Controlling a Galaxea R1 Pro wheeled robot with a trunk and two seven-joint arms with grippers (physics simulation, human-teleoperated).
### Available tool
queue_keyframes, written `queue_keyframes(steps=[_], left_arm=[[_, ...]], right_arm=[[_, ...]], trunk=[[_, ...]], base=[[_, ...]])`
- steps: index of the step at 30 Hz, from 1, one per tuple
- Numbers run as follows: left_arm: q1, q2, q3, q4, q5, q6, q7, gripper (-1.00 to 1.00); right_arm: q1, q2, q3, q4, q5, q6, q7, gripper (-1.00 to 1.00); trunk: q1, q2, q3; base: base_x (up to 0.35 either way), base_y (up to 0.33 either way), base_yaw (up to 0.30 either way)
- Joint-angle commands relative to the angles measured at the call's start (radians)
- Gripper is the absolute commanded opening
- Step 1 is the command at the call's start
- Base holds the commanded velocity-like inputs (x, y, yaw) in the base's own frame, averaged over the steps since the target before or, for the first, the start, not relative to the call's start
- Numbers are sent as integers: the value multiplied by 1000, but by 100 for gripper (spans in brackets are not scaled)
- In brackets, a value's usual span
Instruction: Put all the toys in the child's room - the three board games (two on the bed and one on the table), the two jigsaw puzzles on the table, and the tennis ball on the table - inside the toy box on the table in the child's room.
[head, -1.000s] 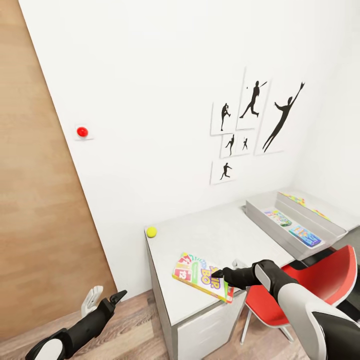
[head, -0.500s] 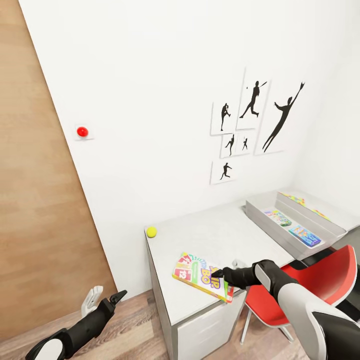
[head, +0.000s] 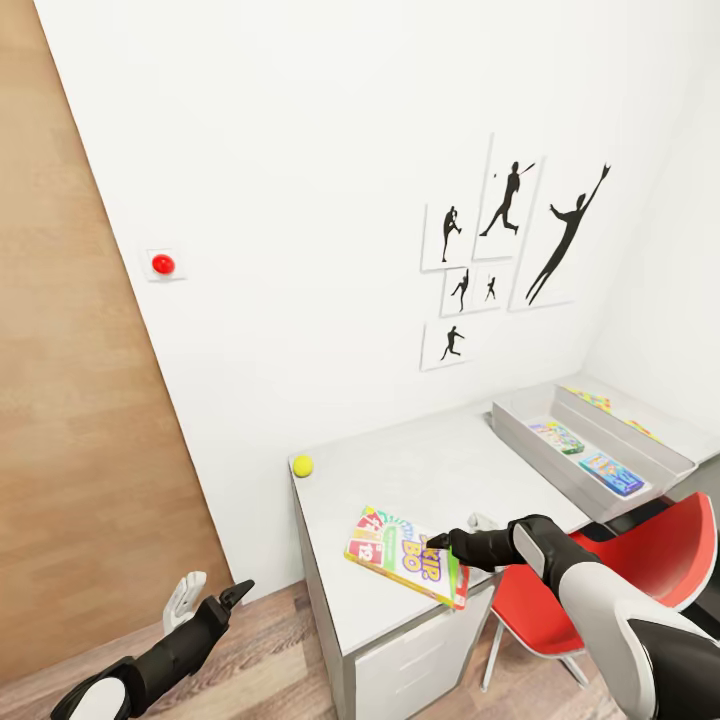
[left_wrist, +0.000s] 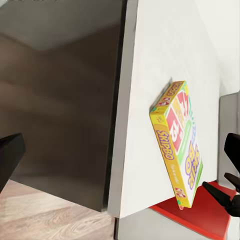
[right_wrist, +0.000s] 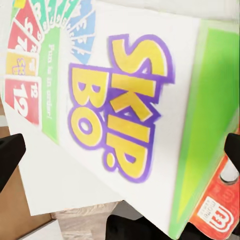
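The yellow-green-red Skip-Bo board game lies flat near the table's front edge, one corner overhanging it. My right gripper is open right at the box's near end, its fingers spread wide across the lid; the left wrist view shows the box with those fingertips beside it. The tennis ball rests at the table's far left corner. The grey toy box at the right holds two board games. Jigsaw puzzles lie behind it. My left gripper hangs open low over the floor.
A red chair stands tucked at the table's front, under my right arm. White drawers sit below the Skip-Bo box. A brown door fills the left side, and a white wall with silhouette pictures backs the table.
The view has shifted very slightly. My right gripper has edged a little to the right over the Skip-Bo box, which stays put. The left arm is unmoved.
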Motion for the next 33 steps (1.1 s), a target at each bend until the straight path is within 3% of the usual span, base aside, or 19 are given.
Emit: queue_keyframes(steps=[1, 15, 33], left_arm=[[-1, 0, 1, -1, 6, 6, 0, 100], [0, 0, 1, -1, 4, 5, -13, 100], [-1, 0, 1, 0, 2, 5, -15, 100]], right_arm=[[-1, 0, -4, -1, -2, 7, 0, 100], [-3, -4, -4, -2, -2, 6, 0, 100], [-4, -9, -4, -9, -1, 5, -2, 100]], trunk=[[1, -2, -2], [1, -2, -2], [1, -2, -2]], base=[[182, 0, 0], [237, 0, 0], [50, 0, 0]])
